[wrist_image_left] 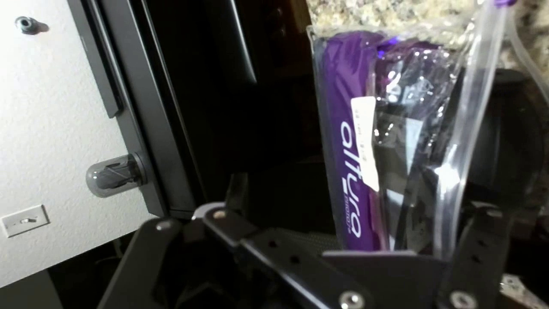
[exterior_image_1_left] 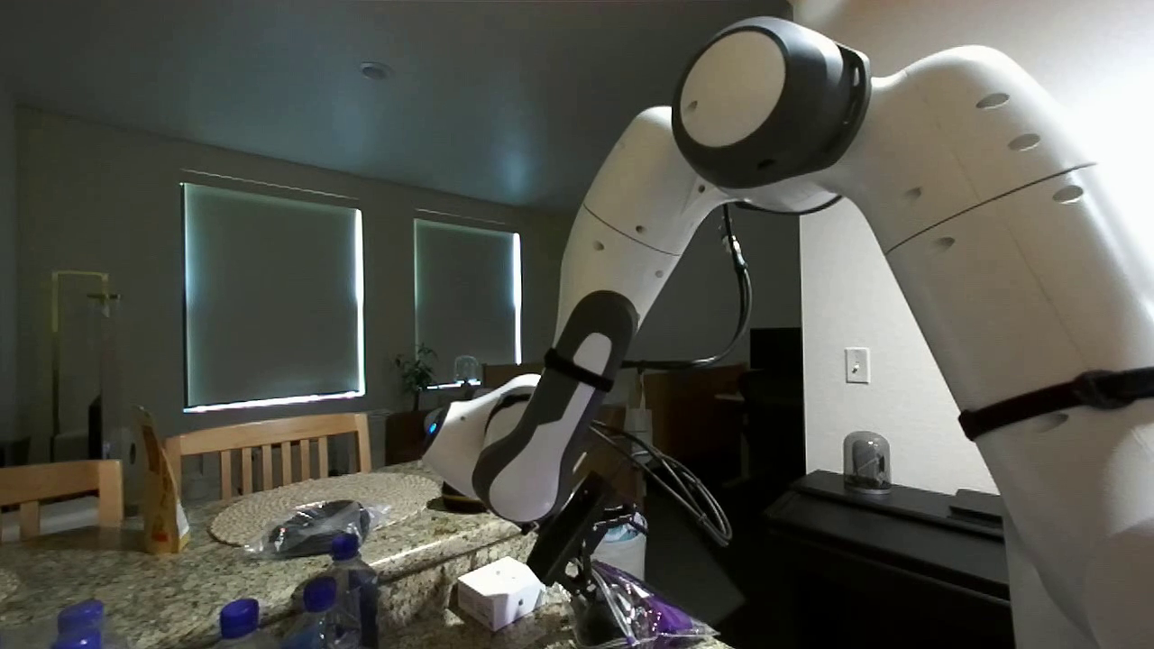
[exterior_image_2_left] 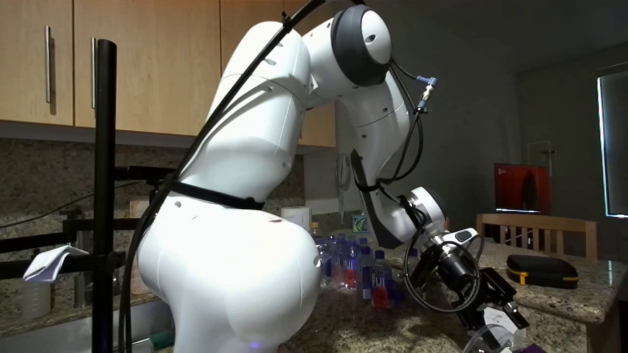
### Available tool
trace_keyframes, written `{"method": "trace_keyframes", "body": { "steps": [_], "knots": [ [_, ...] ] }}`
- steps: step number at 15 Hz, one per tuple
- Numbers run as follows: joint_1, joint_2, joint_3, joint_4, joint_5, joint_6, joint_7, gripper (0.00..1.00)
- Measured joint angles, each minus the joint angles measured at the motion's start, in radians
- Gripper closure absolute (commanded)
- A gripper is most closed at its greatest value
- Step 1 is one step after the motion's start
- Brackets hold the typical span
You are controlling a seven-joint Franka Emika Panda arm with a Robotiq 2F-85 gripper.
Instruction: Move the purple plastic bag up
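My pincer [exterior_image_2_left: 505,326] is released, its fingers spread wide, with the purple plastic bag [exterior_image_1_left: 660,617] in front of them; whether they touch it, I cannot tell. The bag is by the edge of the granite bench [exterior_image_2_left: 412,331]. In my wrist view its long axis runs nearly top to bottom, the lower end leaning slightly right and hidden behind my own dark linkage. The white word "altura" follows that axis, reading downward. In an exterior view the bag slants from beside my pincer toward the lower right.

Only the wrist view shows that lettering, along with a pale label [wrist_image_left: 364,141] stuck lengthwise and, to the right, a clear strip [wrist_image_left: 472,107] with a purple slider [wrist_image_left: 505,2] at its top. A small white box [exterior_image_1_left: 499,592] shows plainly in an exterior view, just beside my pincer, on the opposite side from the bag; a woven mat [exterior_image_1_left: 406,491] lies farther off there. In an exterior view just a scrap of the bag's purple [exterior_image_2_left: 532,349] enters at the bottom border, yet the printed labels on the blue-capped bottles [exterior_image_2_left: 379,279] can be made out, and a black case [exterior_image_2_left: 542,270] with yellow trim sits whole on the raised part of the bench.
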Motion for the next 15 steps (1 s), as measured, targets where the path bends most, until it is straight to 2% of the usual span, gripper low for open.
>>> {"method": "trace_keyframes", "body": {
  "steps": [11,15],
  "knots": [
    [-0.010,0.099,0.030,0.006,-0.011,-0.034,-0.003,0.00],
    [-0.011,0.111,0.025,0.037,-0.021,-0.081,-0.003,0.00]
  ]
}}
